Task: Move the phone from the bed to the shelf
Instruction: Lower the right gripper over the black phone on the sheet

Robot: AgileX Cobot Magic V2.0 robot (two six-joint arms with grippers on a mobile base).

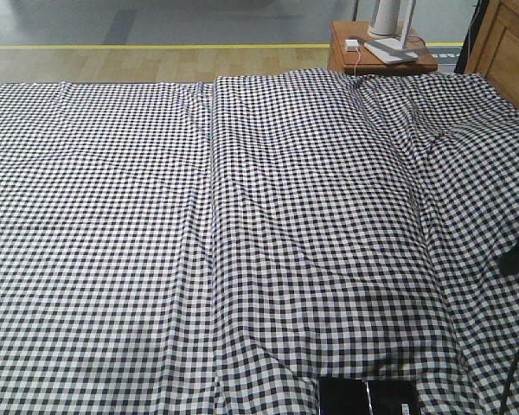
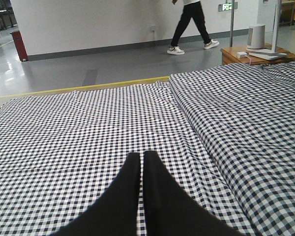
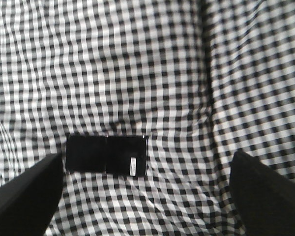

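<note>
Checked sheet (image 1: 112,259) covers the bed (image 1: 329,173) out to its far edge, where a small table (image 1: 376,52) stands toward the right. Front view cuts the phone (image 3: 106,161) off at the bottom, so the bed's near edge is unseen. It lies flat, untouched, ahead of the right pincer (image 3: 147,196), off to one side of its middle; that pincer is spread wide. Left pincer (image 2: 141,160) is clenched, tips together, over open sheet.

A big hall set up like a bedroom: bed (image 2: 88,128), table (image 2: 234,53), grey floor (image 2: 88,61), yellow line (image 2: 88,87), a walker (image 2: 189,22) up top.
</note>
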